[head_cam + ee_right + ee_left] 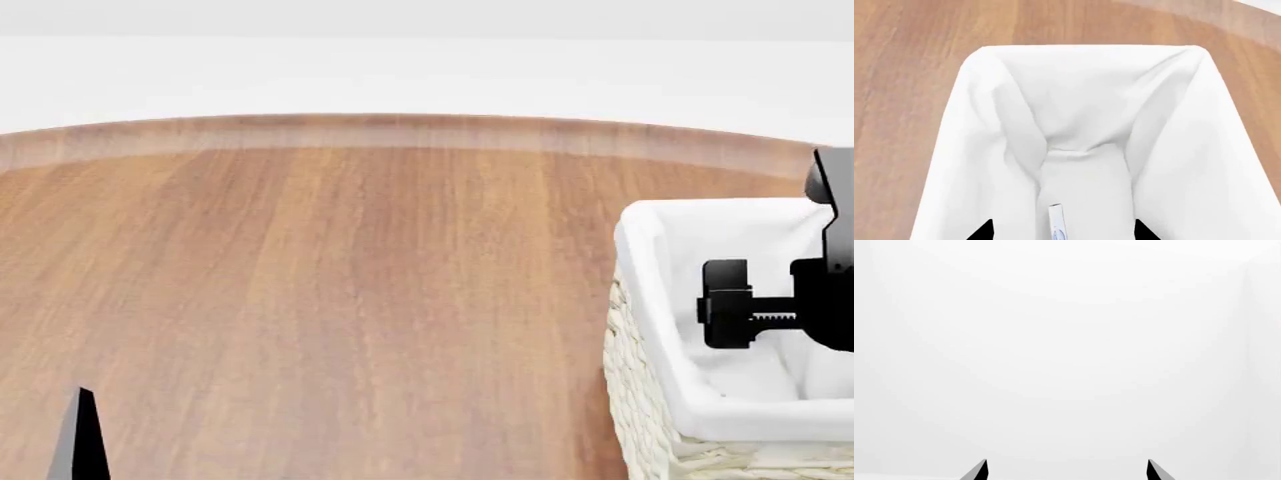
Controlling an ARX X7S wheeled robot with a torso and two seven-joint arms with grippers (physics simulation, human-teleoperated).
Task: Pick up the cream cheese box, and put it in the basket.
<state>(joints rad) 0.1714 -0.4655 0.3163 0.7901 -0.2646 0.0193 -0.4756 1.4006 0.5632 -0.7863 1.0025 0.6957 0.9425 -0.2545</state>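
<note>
Hanging above the basket [641,300], the right gripper [1062,232] has its jaws spread; only its wrist view shows the cream cheese box [1057,222] lying edge-up inside, unheld. Left gripper [1066,471] spread, empty.

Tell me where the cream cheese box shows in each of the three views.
Head view: not visible; the right arm hangs over the basket at the right edge.
Left wrist view: not in it; only blank white beyond the fingers.
Right wrist view: the cream cheese box shows edge-on at bottom centre, between the fingers, above the lining.
Shared landmark: the basket, in head and right wrist views.
</note>
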